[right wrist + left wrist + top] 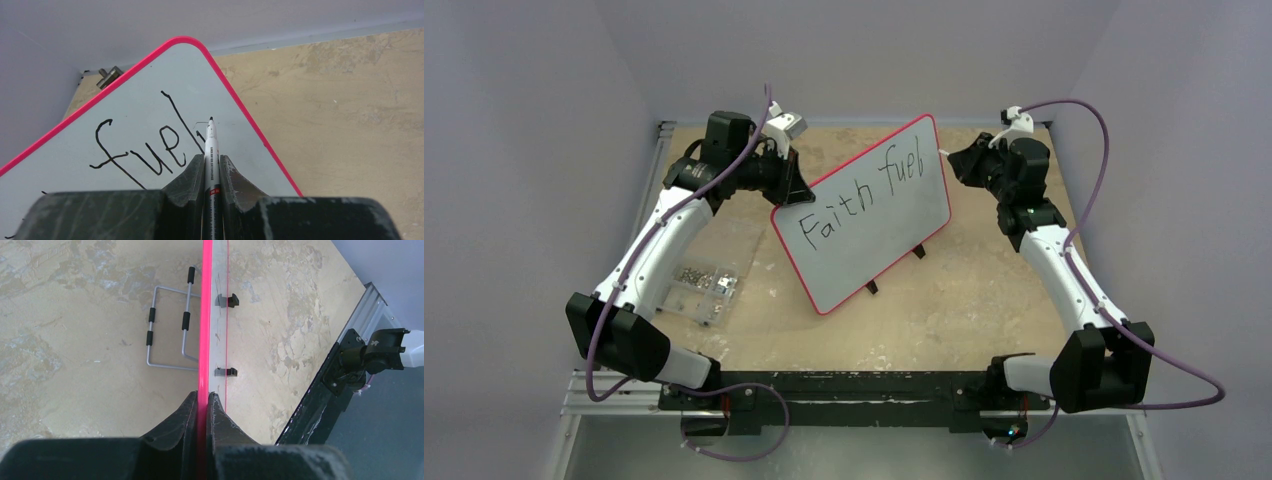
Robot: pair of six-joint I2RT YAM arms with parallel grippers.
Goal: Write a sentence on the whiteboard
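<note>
**"Faith fuel" is down, and the margin is running out**

Top view first. The board (874, 262) stands tilted on the table (984, 300), between my two arms. The lettering (859, 192) reads "Faith fuel" across its upper part. My left gripper (795, 186) is on the left edge and my right gripper (953, 160) is up at the top right corner.

Left wrist: I see the board edge-on, with the fingers (186, 412) narrow and pinched on the red rim. A wire stand (167, 335) lies flat on the table behind it.

Right wrist: the fingers (186, 175) are clamped on the marker (212, 150). Its tip sits just past the "l" and close to the right rim. I can't tell whether it is touching the surface.

My worries from here:
- **Space:** there is little white left before the rim, so the next letter could come out cramped or run off the edge.
- **Board grip:** the left side is only a thin pinch on the rim. If I press hard this far from it, the board could swing or slip.
- **Marker grip:** the marker could slide back through the fingers under load, which would thin the stroke.
</note>
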